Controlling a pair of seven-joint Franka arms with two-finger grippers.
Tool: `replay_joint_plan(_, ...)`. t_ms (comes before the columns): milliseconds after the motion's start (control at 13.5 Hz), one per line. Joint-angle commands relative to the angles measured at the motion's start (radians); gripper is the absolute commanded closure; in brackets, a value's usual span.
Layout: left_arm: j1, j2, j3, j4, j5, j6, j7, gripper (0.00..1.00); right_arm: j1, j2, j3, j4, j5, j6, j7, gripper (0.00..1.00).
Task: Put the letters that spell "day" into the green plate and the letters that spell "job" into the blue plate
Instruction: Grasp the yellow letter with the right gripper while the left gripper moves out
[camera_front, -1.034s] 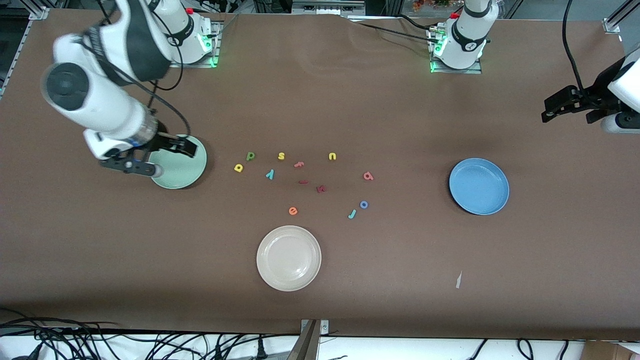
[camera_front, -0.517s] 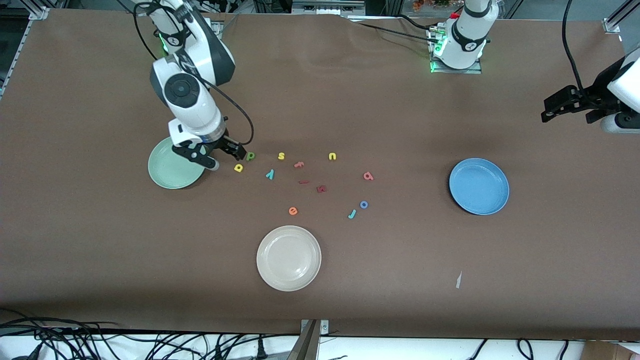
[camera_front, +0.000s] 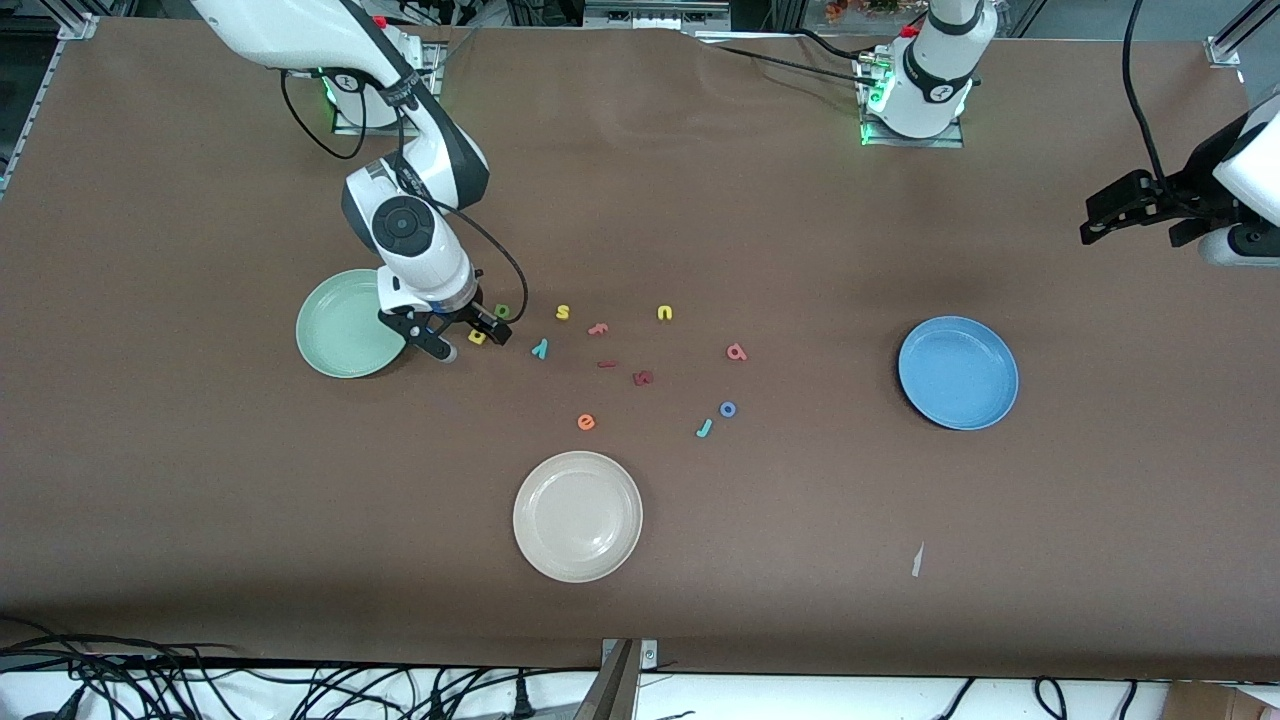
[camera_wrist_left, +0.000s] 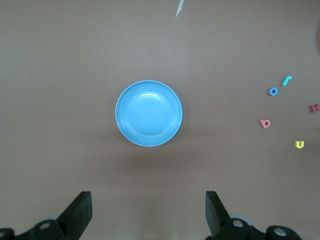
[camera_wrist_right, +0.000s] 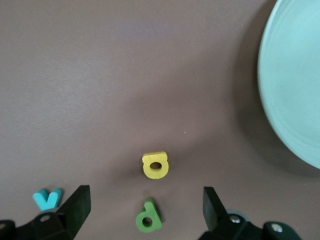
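1. The right gripper (camera_front: 466, 339) hangs low over the yellow "a" (camera_wrist_right: 155, 165), jaws spread wide and empty.
2. The "a" lies flat on the table, just beside the green "d" (camera_wrist_right: 148, 218), near the green plate (camera_front: 340, 324).
3. Judged light, soft foam: pinch its outer edges gently, straight down.
4. The left gripper (camera_wrist_left: 148, 212) waits open above the blue plate (camera_wrist_left: 148, 113).

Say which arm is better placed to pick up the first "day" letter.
Right. The right gripper hangs open over the yellow a and green d, beside the green plate. The left gripper waits open at its own end of the table, above the blue plate.
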Motion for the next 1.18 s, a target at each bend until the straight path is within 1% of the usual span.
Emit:
replay_joint_plan(0, -0.005, 0.013, 0.002, 0.033, -0.024, -0.020, -0.008, 0.00, 0.002, 0.045, -0.003, 0.006, -0.032, 0.043, 0.030, 0.01)
replay_joint_plan(148, -0.005, 0.013, 0.000, 0.033, -0.026, -0.019, -0.008, 0.00, 0.007, 0.059, -0.006, 0.008, -0.041, 0.052, 0.030, 0.02)
replay_joint_plan(295, -0.013, 0.015, -0.001, 0.041, -0.026, -0.018, -0.002, 0.00, 0.008, 0.074, -0.013, 0.014, -0.049, 0.064, 0.030, 0.06)
replay_joint_plan(369, -0.020, 0.021, -0.001, 0.050, -0.029, -0.016, -0.002, 0.00, 0.007, 0.079, -0.027, 0.014, -0.067, 0.075, 0.030, 0.08)
replay_joint_plan(443, -0.020, 0.035, -0.001, 0.051, -0.047, -0.012, -0.004, 0.00, 0.008, 0.090, -0.038, 0.014, -0.086, 0.087, 0.030, 0.13)
replay_joint_plan(517, -0.027, 0.038, -0.001, 0.053, -0.053, -0.012, 0.001, 0.00, 0.005, 0.099, -0.039, 0.014, -0.089, 0.094, 0.030, 0.25)
replay_joint_plan(664, -0.030, 0.052, -0.018, 0.051, -0.085, -0.006, 0.002, 0.00, 0.008, 0.102, -0.039, 0.014, -0.089, 0.095, 0.028, 0.57)
replay_joint_plan(738, -0.030, 0.059, -0.023, 0.048, -0.102, 0.008, 0.004, 0.00, 0.008, 0.101, -0.039, 0.014, -0.089, 0.094, 0.028, 0.69)
replay_joint_plan(812, -0.030, 0.072, -0.026, 0.044, -0.130, 0.025, 0.004, 0.00, 0.008, 0.100, -0.039, 0.014, -0.089, 0.092, 0.030, 0.79)
replay_joint_plan(886, -0.033, 0.084, -0.026, 0.042, -0.159, 0.036, 0.005, 0.00, 0.008, 0.096, -0.039, 0.014, -0.090, 0.091, 0.028, 0.87)
replay_joint_plan(960, -0.051, 0.096, -0.026, 0.041, -0.167, 0.057, 0.004, 0.00, 0.008, 0.091, -0.039, 0.014, -0.090, 0.088, 0.022, 0.91)
replay_joint_plan(1107, -0.100, 0.128, -0.024, 0.038, -0.158, 0.098, -0.001, 0.00, 0.007, 0.058, -0.041, 0.017, -0.090, 0.066, 0.004, 0.94)
